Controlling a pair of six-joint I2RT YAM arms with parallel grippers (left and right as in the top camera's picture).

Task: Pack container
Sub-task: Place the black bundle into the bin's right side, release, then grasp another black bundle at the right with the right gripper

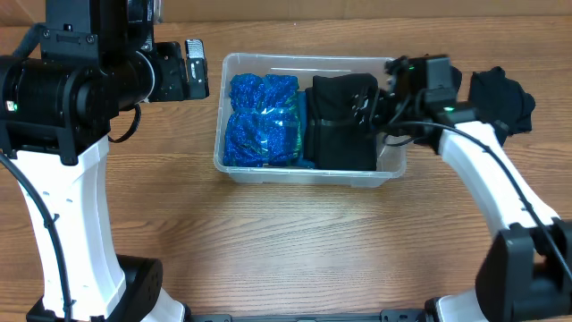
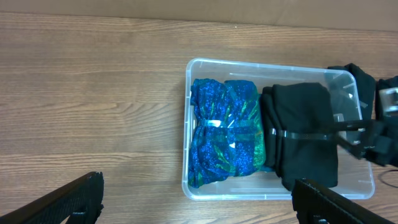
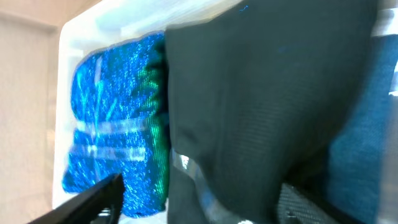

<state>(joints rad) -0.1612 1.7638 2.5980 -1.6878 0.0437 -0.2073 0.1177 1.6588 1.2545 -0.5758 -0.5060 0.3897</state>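
Observation:
The clear container (image 1: 234,64) stands mid-table, its rim also showing in the left wrist view (image 2: 186,130) and the right wrist view (image 3: 81,25). A shiny blue-green bundle (image 1: 261,121) fills its left half. A folded black garment (image 1: 342,125) lies in its right half. My right gripper (image 1: 380,103) is low over the garment at the container's right end. In the right wrist view its fingers (image 3: 208,205) are spread wide on either side of the black cloth (image 3: 261,99). My left gripper (image 1: 192,67) is open and empty, high up left of the container (image 2: 199,205).
A dark bunched cloth (image 1: 503,97) lies on the wooden table (image 1: 295,241) right of the container, behind my right arm. The bases of both arms stand at the table's front edge.

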